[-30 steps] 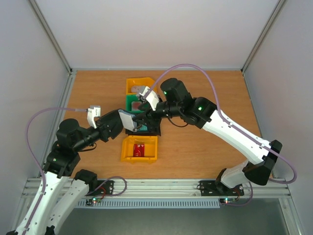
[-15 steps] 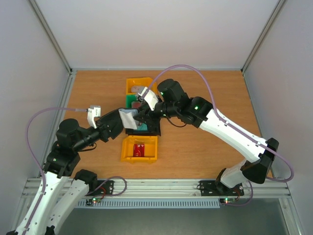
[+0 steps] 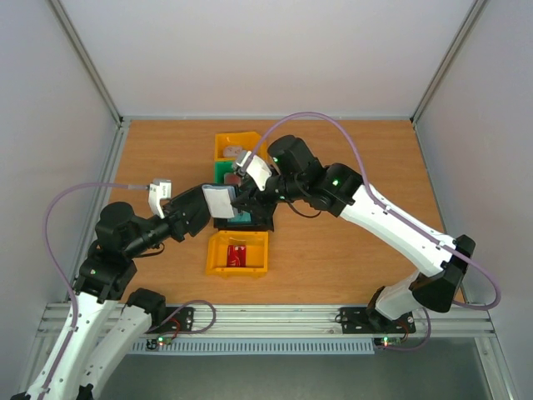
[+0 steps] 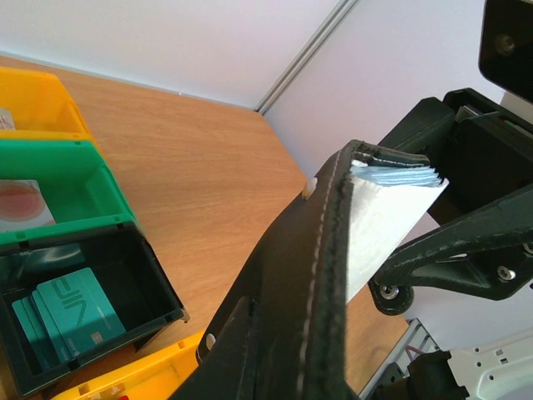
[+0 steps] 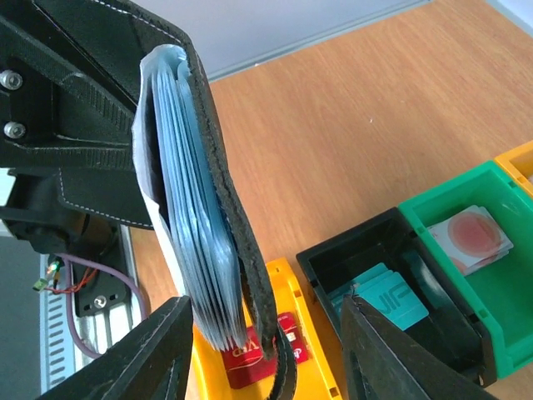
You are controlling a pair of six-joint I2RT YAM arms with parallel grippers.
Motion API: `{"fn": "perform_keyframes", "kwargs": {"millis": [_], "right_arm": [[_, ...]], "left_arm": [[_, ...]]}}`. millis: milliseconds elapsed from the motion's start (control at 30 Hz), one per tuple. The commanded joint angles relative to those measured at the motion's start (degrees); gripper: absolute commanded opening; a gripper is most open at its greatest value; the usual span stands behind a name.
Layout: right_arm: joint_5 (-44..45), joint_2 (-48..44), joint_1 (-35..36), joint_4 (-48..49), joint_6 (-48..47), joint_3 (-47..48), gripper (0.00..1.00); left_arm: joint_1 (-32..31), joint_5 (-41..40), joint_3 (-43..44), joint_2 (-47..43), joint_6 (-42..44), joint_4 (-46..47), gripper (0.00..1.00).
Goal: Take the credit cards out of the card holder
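Right wrist shows right claw (image 5: 266,321) straddling the card holder (image 5: 235,225), fingers apart.

Green bin (image 4: 75,167), black bin (image 4: 155,280) and two yellow bins (image 3: 215,254) line the table (image 3: 358,158)

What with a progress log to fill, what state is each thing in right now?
holder: held aloft, partly open, sleeves fanned.
left gripper: shut on holder.
right gripper: open, astride the holder's lower end.
black bin: holds teal cards.
green bin: holds a red-disc card.
near yellow bin: holds a red card.
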Motion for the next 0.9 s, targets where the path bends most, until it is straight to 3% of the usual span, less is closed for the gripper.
{"fn": "perform_keyframes", "kwargs": {"millis": [0,333,500,567,767,867], "right_arm": [[-0.6,2.1,0.0,2.1,1.4,1.8,0.5],[-4.6,5.6,2.7,6.0,1.5,3.9,0.49],[-9.2,4.9,2.7,6.3,2.1,3.3,0.26],[-8.7,4.3,2.7,6.3,2.8,3.0,0.15],[-5.2,4.0,2.8,5.1,7.4,3.5,0.02],[1.8,5.3,4.6,3.3,9.7,5.8,0.01]], "left_arm": [[0.0,2.2,-0.3,0.0,-0.3,5.9,0.0],[0.0,4.2,-1.6,-0.2,-1.9,8.0,0.0],[0.0,4.5,-2.8,-0.4,-1.9,8.9,0.03],[0.0,4.7,-3.0,-0.6,-1.0,8.9,0.2],[-0.1,5.0,-3.4,-0.9,4.6,9.0,0.61],[0.0,6.8,-4.1,-0.6,5.1,10.5,0.82]]}}
